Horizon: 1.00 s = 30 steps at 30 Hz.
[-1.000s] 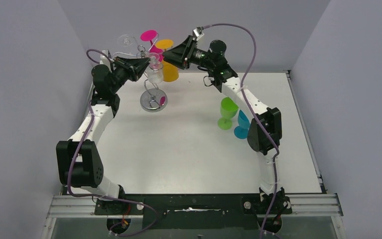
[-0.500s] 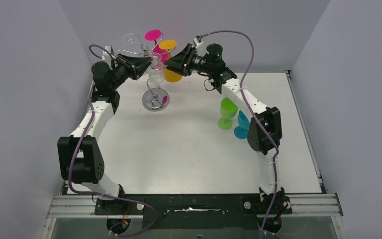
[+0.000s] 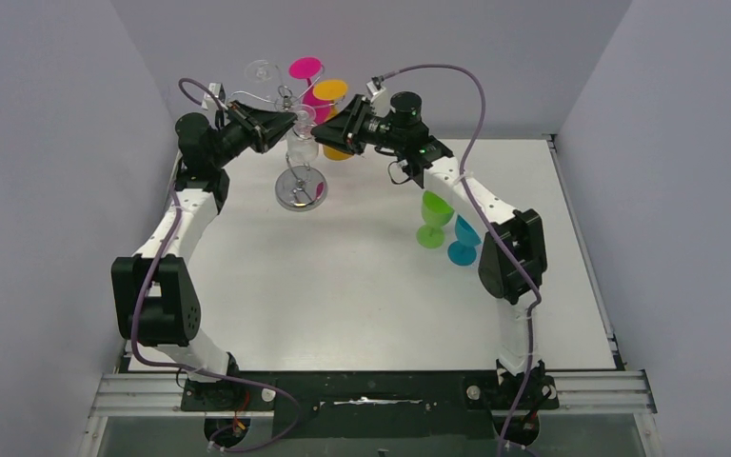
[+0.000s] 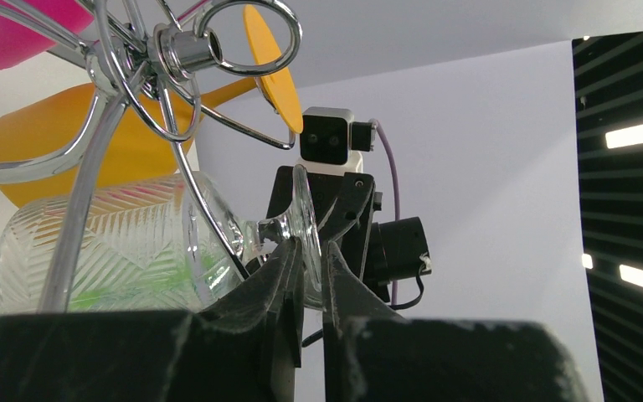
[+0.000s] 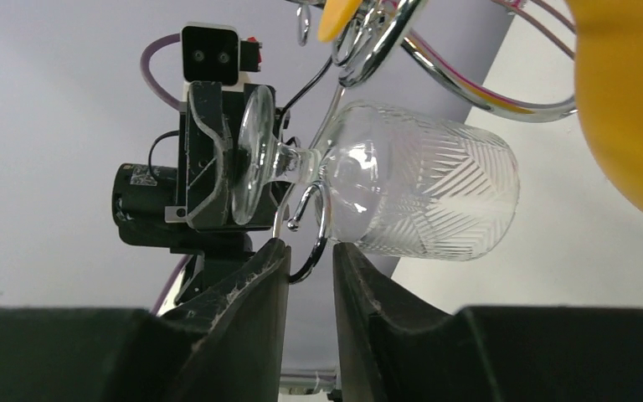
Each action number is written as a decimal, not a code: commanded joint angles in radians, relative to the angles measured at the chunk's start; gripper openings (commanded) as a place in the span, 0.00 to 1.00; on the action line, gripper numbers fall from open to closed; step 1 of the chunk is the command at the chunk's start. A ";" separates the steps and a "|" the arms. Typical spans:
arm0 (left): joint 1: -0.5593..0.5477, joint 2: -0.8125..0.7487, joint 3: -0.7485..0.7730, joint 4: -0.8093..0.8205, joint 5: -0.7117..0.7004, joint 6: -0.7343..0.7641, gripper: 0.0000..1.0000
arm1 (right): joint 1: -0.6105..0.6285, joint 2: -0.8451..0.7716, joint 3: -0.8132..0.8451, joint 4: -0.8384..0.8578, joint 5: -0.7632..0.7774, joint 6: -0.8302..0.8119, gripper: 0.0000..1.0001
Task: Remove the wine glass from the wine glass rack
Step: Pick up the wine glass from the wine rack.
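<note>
The wine glass rack (image 3: 300, 188) stands near the back of the table, left of centre, its chrome scroll arms (image 4: 176, 50) up top. A clear ribbed wine glass (image 3: 300, 143) hangs from it, lying sideways in the wrist views (image 4: 100, 243) (image 5: 423, 193). My left gripper (image 3: 287, 122) (image 4: 308, 247) is shut on the glass's round foot (image 5: 255, 159). From the other side my right gripper (image 3: 317, 133) (image 5: 310, 247) has its jaws drawn in on a curled wire hook (image 5: 325, 230) of the rack, just under the glass's stem.
On the rack also hang a pink glass (image 3: 306, 69), an orange glass (image 3: 335, 143) and another clear one (image 3: 260, 71). A green glass (image 3: 433, 214) and a blue glass (image 3: 462, 243) stand on the table beside the right forearm. Grey walls close in at the back and sides.
The left gripper, the clear glass and the rack top have shifted slightly right. The right jaws have narrowed onto the wire hook.
</note>
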 commanded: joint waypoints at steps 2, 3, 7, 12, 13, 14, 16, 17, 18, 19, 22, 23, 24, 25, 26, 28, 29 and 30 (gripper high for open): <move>-0.015 -0.012 0.076 0.165 0.090 0.002 0.00 | -0.031 -0.144 -0.040 -0.103 0.113 -0.174 0.34; -0.015 -0.007 0.079 0.165 0.095 0.003 0.00 | -0.036 -0.136 -0.022 -0.106 0.101 -0.175 0.35; -0.012 0.005 0.095 0.163 0.120 0.010 0.00 | -0.040 -0.099 0.049 -0.109 0.083 -0.186 0.37; -0.010 0.006 0.099 0.159 0.123 0.015 0.00 | -0.028 -0.050 0.123 -0.088 0.059 -0.161 0.38; -0.010 0.006 0.099 0.154 0.122 0.018 0.00 | -0.024 -0.045 0.131 -0.083 0.057 -0.158 0.38; -0.010 0.006 0.098 0.149 0.120 0.021 0.00 | -0.019 -0.039 0.147 -0.080 0.056 -0.156 0.38; -0.010 0.007 0.099 0.147 0.123 0.026 0.00 | -0.012 -0.025 0.169 -0.071 0.050 -0.144 0.39; -0.010 0.006 0.099 0.145 0.123 0.028 0.00 | -0.012 -0.016 0.178 -0.070 0.050 -0.134 0.39; -0.010 0.005 0.101 0.143 0.124 0.031 0.00 | -0.010 -0.009 0.187 -0.070 0.050 -0.122 0.39; -0.010 0.005 0.102 0.141 0.127 0.034 0.00 | -0.010 0.000 0.194 -0.071 0.050 -0.114 0.39; -0.011 0.002 0.100 0.143 0.134 0.033 0.00 | -0.008 0.017 0.201 -0.060 0.054 -0.090 0.39; -0.011 0.002 0.100 0.145 0.137 0.033 0.00 | -0.005 0.025 0.210 -0.052 0.049 -0.087 0.39; -0.011 0.002 0.101 0.145 0.140 0.033 0.00 | -0.001 0.035 0.226 -0.051 0.042 -0.085 0.38; -0.011 0.002 0.101 0.145 0.143 0.034 0.00 | 0.002 0.048 0.248 -0.058 0.034 -0.082 0.37; -0.011 0.003 0.101 0.146 0.146 0.034 0.00 | 0.006 0.061 0.266 -0.054 0.024 -0.073 0.36; -0.013 0.004 0.101 0.153 0.154 0.032 0.00 | 0.010 0.085 0.296 -0.033 0.001 -0.049 0.32; -0.013 0.004 0.099 0.158 0.158 0.029 0.00 | 0.013 0.091 0.301 -0.017 -0.003 -0.043 0.30; -0.013 0.005 0.099 0.160 0.162 0.029 0.00 | 0.016 0.094 0.305 -0.003 -0.005 -0.036 0.29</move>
